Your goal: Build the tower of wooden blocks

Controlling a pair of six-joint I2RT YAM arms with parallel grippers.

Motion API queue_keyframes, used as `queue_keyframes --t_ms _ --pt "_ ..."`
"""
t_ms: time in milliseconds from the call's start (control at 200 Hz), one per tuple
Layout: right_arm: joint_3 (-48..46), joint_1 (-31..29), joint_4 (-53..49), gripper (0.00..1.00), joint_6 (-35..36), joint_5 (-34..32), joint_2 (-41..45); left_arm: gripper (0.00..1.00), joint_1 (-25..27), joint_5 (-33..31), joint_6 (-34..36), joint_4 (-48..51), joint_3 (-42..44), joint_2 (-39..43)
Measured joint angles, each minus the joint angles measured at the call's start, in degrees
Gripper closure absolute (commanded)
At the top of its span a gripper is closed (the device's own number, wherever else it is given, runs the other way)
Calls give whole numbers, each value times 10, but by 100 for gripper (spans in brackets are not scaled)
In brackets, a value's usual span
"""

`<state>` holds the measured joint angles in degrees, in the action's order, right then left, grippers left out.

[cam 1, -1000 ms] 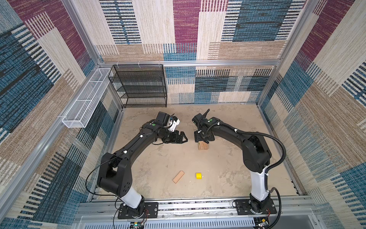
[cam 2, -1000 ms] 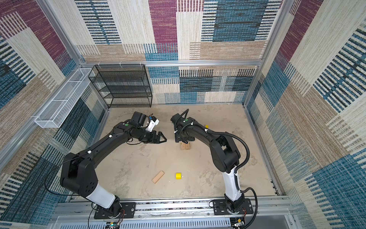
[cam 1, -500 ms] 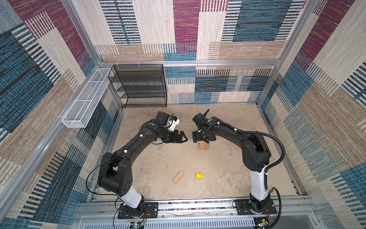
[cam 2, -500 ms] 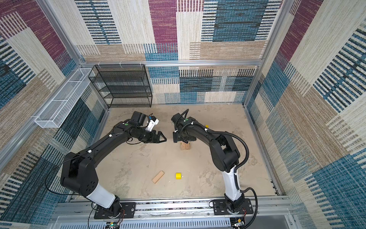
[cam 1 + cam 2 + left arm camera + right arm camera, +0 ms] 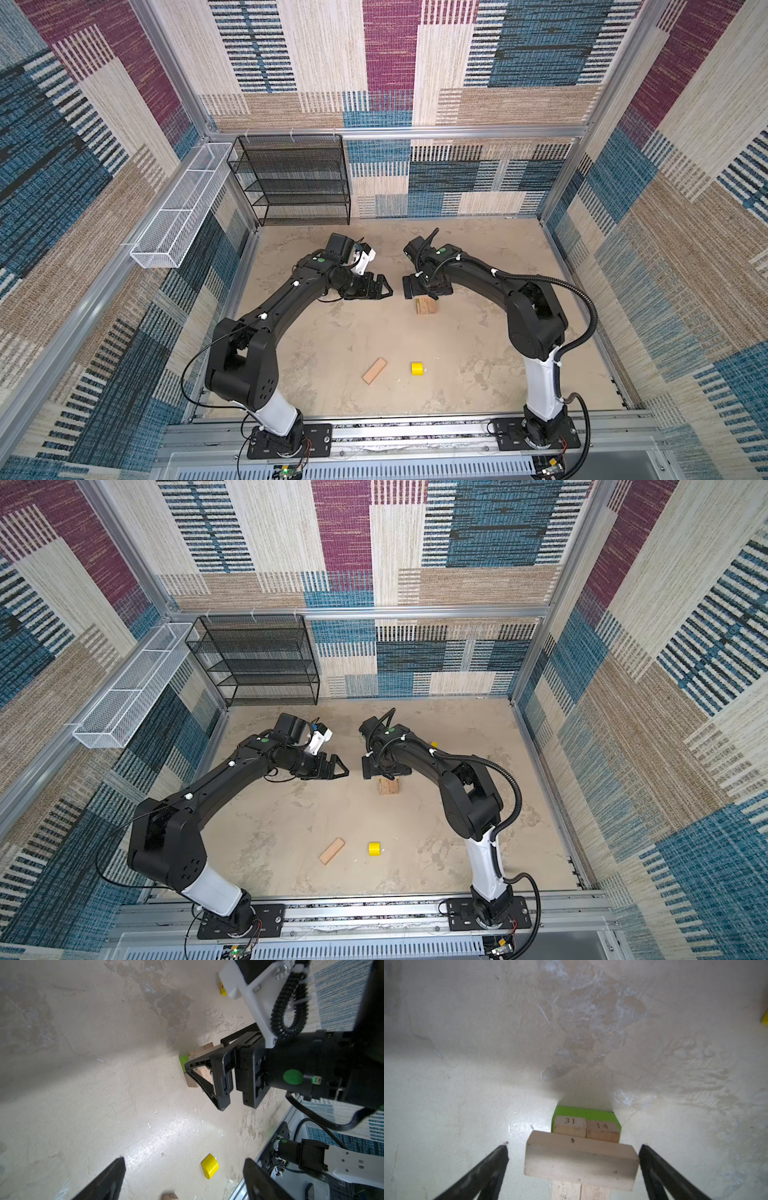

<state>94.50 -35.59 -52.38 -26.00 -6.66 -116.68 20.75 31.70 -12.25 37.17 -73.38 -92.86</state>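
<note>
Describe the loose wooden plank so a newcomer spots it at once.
Start at the metal rail holding both arm bases; just beyond it, two small pieces lie on the sandy table. The plank is the flat tan oblong lying slantwise, left of the rounded yellow piece.

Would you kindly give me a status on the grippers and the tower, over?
Left gripper open, empty. Right gripper open, straddling top plank of tower. Loose plank, yellow piece unstacked. Nothing in the way.

Tower (image 5: 426, 308) — top visible beneath right gripper (image 5: 427, 291).
</note>
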Motion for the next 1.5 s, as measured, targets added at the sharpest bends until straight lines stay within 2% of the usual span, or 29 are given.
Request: queue_keyframes --t_ms 1498 --pt "0 1 -15 0 12 -14 5 8 -6 0 0 0 0 0"
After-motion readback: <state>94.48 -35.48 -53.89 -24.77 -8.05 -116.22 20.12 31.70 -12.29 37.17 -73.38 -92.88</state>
